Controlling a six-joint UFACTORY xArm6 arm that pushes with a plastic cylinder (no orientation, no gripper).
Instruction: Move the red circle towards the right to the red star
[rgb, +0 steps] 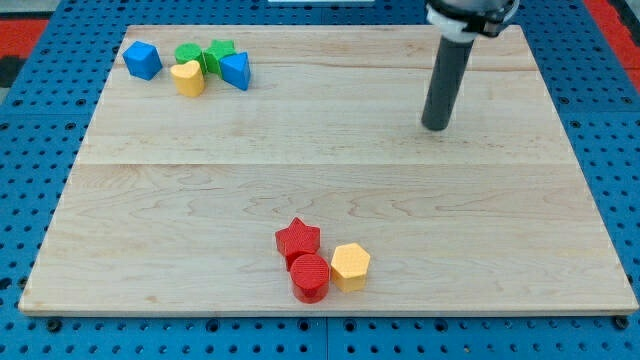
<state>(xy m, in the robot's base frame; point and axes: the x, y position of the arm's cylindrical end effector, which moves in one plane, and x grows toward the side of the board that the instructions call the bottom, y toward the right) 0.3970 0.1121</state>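
Observation:
The red circle (310, 277) lies near the board's bottom edge, just below and touching the red star (297, 240). A yellow hexagon (350, 266) touches the red circle on its right. My tip (435, 127) is in the upper right part of the board, far above and to the right of the red blocks, touching none of them.
A cluster sits at the view's top left: a blue cube (142, 60), a green circle (188, 54), a green star (220, 53), a yellow heart (188, 78) and a blue triangle (235, 71). The wooden board (320, 170) lies on a blue perforated table.

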